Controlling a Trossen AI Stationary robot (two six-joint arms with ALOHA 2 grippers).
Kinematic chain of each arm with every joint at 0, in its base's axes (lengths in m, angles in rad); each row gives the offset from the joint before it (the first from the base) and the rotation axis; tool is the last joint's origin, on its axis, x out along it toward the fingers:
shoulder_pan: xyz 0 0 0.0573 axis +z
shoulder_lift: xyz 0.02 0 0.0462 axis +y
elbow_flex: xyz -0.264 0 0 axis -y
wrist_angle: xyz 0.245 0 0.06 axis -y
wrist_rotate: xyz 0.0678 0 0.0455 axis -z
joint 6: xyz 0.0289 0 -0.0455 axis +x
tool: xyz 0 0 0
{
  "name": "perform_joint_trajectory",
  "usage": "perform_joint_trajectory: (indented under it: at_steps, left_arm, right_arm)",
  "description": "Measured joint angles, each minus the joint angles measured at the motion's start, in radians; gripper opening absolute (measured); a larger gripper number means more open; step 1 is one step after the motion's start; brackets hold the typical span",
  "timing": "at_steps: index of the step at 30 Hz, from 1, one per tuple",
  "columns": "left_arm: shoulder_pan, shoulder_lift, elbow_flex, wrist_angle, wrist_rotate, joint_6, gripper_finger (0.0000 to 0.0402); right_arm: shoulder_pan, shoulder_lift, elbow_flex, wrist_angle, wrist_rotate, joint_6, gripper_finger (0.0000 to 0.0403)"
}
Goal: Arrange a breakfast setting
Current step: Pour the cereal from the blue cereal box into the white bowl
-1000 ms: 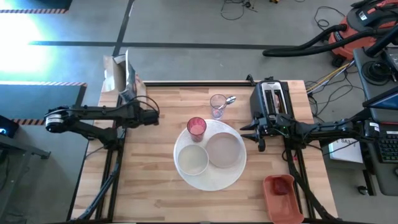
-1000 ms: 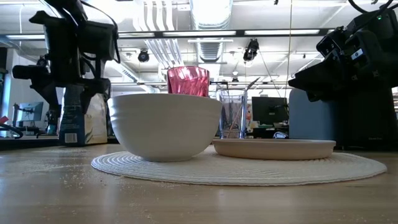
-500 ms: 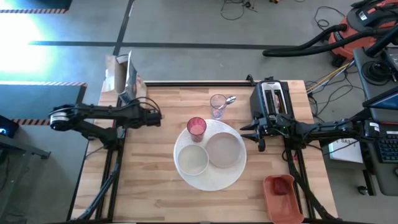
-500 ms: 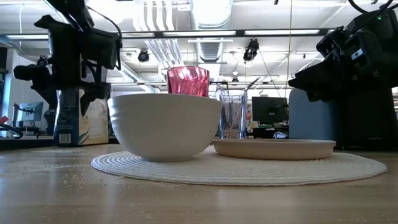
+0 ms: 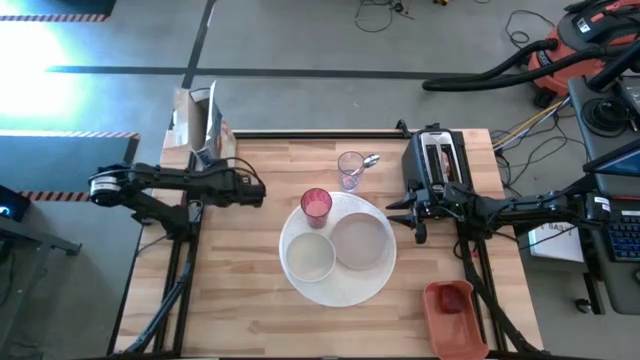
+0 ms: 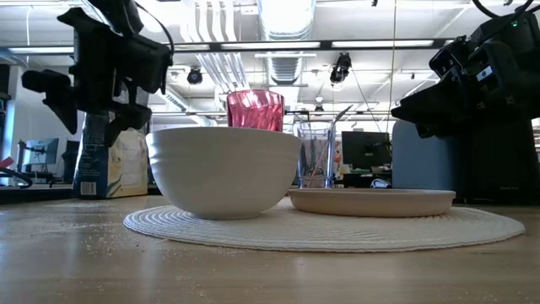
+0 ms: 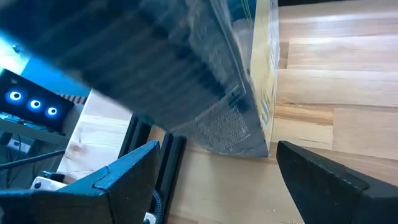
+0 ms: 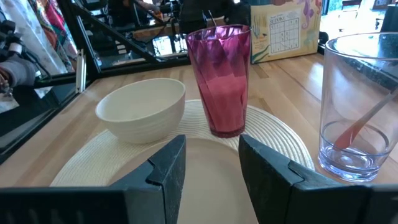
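Pink cup (image 5: 316,204) between left hand (image 5: 255,190) and right hand (image 5: 400,211).

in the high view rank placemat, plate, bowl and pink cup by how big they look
1. placemat
2. plate
3. bowl, only slightly smaller than the plate
4. pink cup

The overhead camera sees all four from much the same distance, so the order is fairly safe.

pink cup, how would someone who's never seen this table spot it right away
Find the round white placemat mid-table. The pink cup stands on its far rim, behind the white bowl. A clear glass holding a spoon stands off the mat; only this cup is tinted pink.
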Motion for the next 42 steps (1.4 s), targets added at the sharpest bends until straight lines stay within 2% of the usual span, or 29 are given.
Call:
perform_joint_trajectory:
  at_steps: [11, 25, 34, 42]
  left_arm:
    - [-0.048, 0.010, -0.071, -0.007, -0.036, -0.162, 0.0304]
    - [-0.043, 0.076, -0.122, 0.052, -0.256, -0.257, 0.0304]
    - [0.014, 0.126, -0.184, 0.217, -0.371, -0.246, 0.0304]
    - [0.027, 0.152, -0.228, 0.274, -0.569, -0.227, 0.0304]
  right_arm:
    - [0.000, 0.000, 0.000, 0.000, 0.000, 0.000, 0.0139]
    - [0.000, 0.000, 0.000, 0.000, 0.000, 0.000, 0.0139]
    - [0.000, 0.000, 0.000, 0.000, 0.000, 0.000, 0.0139]
    - [0.000, 0.000, 0.000, 0.000, 0.000, 0.000, 0.0139]
